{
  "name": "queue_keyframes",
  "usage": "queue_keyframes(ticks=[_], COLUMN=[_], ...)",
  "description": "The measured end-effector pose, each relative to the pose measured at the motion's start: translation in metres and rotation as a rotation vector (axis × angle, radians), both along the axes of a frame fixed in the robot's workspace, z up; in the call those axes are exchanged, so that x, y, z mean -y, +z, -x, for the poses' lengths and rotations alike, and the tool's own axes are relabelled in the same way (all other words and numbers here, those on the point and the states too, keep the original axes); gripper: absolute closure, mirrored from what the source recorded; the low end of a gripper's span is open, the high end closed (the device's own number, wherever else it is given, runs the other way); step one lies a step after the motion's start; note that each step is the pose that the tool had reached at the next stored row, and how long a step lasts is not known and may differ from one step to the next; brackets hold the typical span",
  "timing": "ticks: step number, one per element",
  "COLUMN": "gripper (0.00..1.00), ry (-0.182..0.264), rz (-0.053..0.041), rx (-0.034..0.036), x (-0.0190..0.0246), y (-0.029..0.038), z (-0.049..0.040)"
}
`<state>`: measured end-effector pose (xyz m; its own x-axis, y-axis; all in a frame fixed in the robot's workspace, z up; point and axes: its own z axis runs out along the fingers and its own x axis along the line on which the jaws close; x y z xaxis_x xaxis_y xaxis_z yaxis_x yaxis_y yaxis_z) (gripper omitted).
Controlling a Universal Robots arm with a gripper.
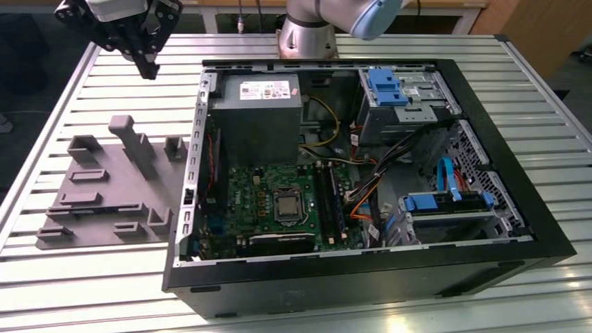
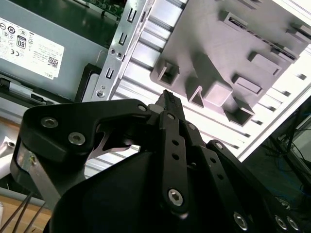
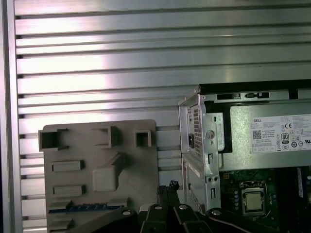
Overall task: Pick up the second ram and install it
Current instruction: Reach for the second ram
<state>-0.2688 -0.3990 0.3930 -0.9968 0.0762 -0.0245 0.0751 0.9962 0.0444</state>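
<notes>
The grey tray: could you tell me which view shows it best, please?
The exterior view: the grey tray lies whole, its upright blocks clear. The first wrist view sees it from above, the gripper covering one corner; the second wrist view catches part.

Bright, even light from above. Worktop (image 1: 93, 277) slats glare hard, with bands near white in both wrist views. Computer case (image 1: 370, 281) interior is dim, deep shadow along its walls. Claw (image 2: 167, 97) reads as a black mass in the second wrist view, faint highlights on its bolts.
</notes>
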Motion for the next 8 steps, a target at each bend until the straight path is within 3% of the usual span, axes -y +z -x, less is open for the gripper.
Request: queue_keyframes(ticks=[8], gripper=[0.89], ry=[0.0], rz=[-0.0001], rx=[0.0], x=[0.0], y=[0.0], z=[0.0049])
